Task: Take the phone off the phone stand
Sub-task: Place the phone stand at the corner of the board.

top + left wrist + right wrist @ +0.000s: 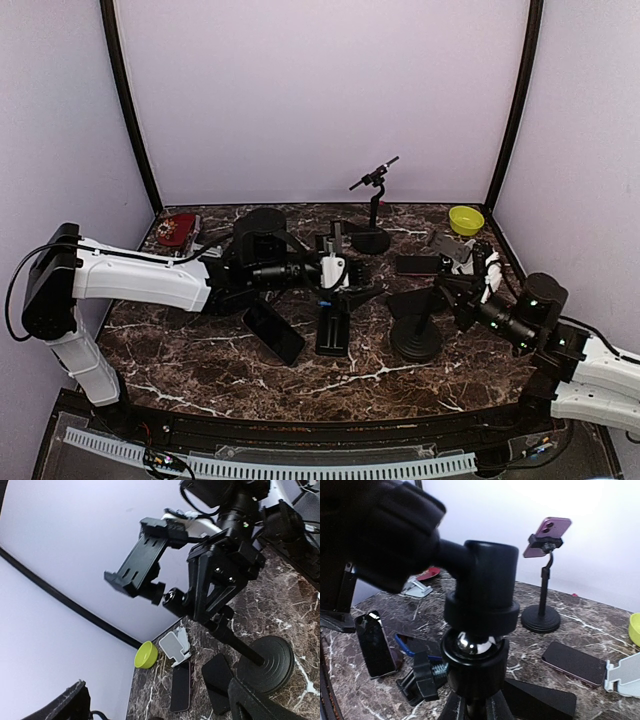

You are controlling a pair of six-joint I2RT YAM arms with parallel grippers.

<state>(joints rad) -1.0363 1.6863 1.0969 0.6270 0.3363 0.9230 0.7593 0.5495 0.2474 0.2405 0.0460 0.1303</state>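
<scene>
Left gripper hung mid-table, fingers spread wide and holding nothing. The phone lay on the table beside the left arm, off the stand. Just right of it, the stand's clamp sat empty and tilted. Right gripper was clamped tight on the stand's pole, base down on the marble. At the back, a second stand carried a purple phone.

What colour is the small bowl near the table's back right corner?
The bowl is yellow-green; the top external view shows it best.
</scene>
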